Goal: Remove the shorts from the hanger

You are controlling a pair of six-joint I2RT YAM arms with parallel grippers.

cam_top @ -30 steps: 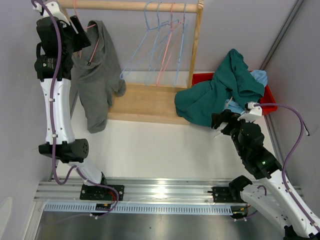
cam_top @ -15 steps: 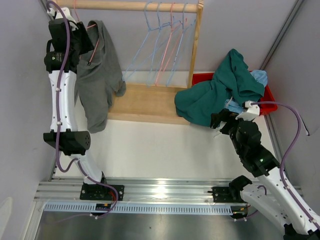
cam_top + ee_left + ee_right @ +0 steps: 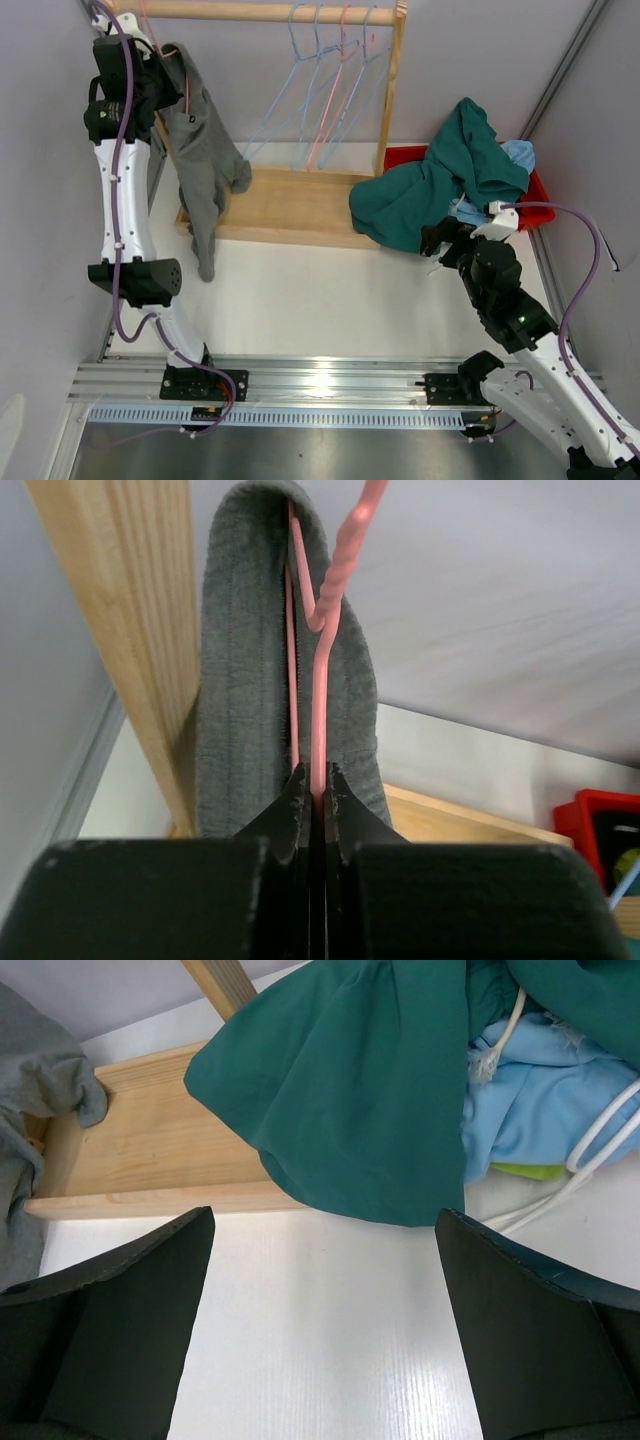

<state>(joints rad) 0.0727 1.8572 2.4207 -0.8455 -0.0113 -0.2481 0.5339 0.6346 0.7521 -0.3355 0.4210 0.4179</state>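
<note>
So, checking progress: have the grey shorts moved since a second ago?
Yes. The grey shorts' lower end swung right under the wooden rail, bunching narrower beside the rack's left post.

No writing, label or number can be read anywhere.

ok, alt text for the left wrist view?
The left gripper is shut on the wire of a pink hanger, with grey shorts draped over the hanger right behind it. A wooden rack post rises at left; the corner of a red bin shows lower right.
</note>
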